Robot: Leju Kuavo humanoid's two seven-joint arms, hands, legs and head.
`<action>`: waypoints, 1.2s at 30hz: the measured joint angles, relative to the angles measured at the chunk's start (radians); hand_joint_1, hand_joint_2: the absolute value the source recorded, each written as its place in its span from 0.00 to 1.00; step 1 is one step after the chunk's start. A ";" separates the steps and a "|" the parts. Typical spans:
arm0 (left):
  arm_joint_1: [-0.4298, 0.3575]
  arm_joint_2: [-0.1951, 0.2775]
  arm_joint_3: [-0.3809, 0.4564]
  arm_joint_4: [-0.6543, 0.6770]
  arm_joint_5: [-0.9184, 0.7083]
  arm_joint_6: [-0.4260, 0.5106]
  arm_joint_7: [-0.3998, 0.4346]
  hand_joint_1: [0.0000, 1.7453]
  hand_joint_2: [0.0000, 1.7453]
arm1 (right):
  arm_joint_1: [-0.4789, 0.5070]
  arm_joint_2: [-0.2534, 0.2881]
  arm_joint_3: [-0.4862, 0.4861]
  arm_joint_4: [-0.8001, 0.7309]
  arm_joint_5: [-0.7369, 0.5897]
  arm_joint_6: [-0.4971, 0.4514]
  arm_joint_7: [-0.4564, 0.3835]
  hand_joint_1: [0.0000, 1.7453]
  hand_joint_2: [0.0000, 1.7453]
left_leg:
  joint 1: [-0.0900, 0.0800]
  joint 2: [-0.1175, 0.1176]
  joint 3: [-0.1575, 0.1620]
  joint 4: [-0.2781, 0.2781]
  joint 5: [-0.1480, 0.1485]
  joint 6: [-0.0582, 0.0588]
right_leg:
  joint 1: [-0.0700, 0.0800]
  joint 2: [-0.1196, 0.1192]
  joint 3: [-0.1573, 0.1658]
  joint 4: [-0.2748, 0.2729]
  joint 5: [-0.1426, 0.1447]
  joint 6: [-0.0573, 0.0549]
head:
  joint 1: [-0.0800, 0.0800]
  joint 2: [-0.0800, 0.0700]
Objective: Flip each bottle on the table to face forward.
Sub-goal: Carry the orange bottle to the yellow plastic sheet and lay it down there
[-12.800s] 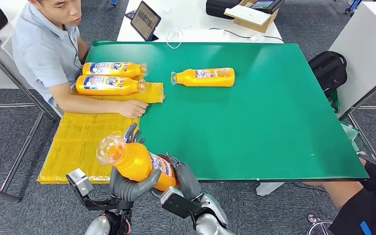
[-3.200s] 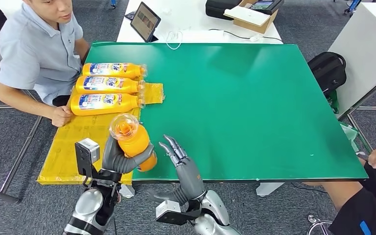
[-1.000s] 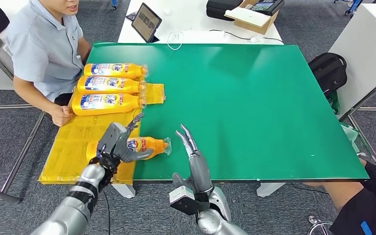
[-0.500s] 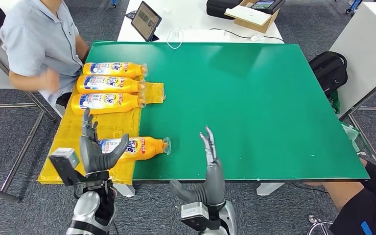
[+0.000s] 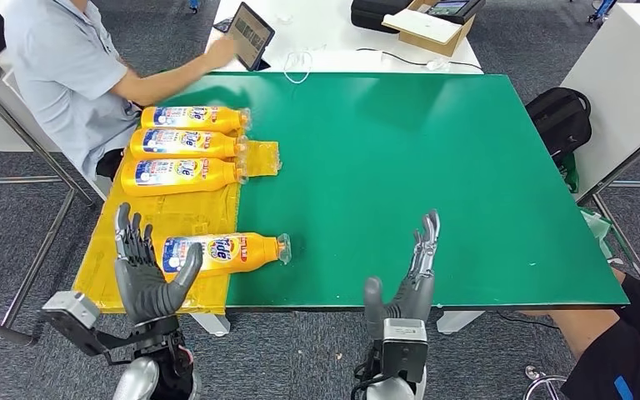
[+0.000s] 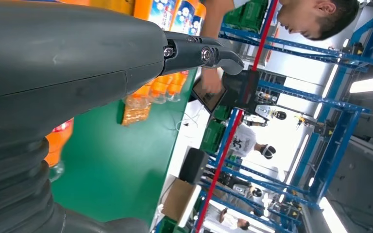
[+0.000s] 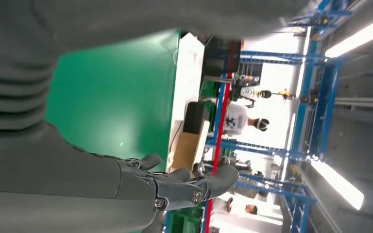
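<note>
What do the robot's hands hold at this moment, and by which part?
Nothing is held. The left hand and the right hand are open, and the nearest orange bottle lies free on the yellow mat.

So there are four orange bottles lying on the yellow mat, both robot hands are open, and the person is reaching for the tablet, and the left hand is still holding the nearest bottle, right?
Not quite. In the head view the left hand holds nothing; it is open beside the nearest bottle, which lies on the yellow mat. The rest stands: four bottles, right hand open, person reaching to the tablet.
</note>
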 joint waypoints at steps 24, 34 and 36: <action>0.029 0.002 -0.090 0.096 -0.137 0.035 0.014 0.00 1.00 | 0.049 0.049 -0.119 -0.027 0.031 0.000 0.000 0.00 1.00 | 0.000 0.000 0.000 0.000 0.000 0.000 | 0.000 0.000 0.000 0.000 0.000 0.000 | 0.000 0.000; 0.007 0.002 -0.095 0.147 -0.169 0.080 -0.039 0.00 1.00 | 0.049 0.060 -0.150 -0.023 0.043 0.000 0.000 0.00 1.00 | 0.000 0.000 0.000 0.000 0.000 0.000 | 0.000 0.000 0.000 0.000 0.000 0.000 | 0.000 0.000; 0.003 0.000 -0.095 0.154 -0.162 0.082 -0.043 0.00 1.00 | 0.049 0.061 -0.152 -0.023 0.053 0.000 0.000 0.00 1.00 | 0.000 0.000 0.000 0.000 0.000 0.000 | 0.000 0.000 0.000 0.000 0.000 0.000 | 0.000 0.000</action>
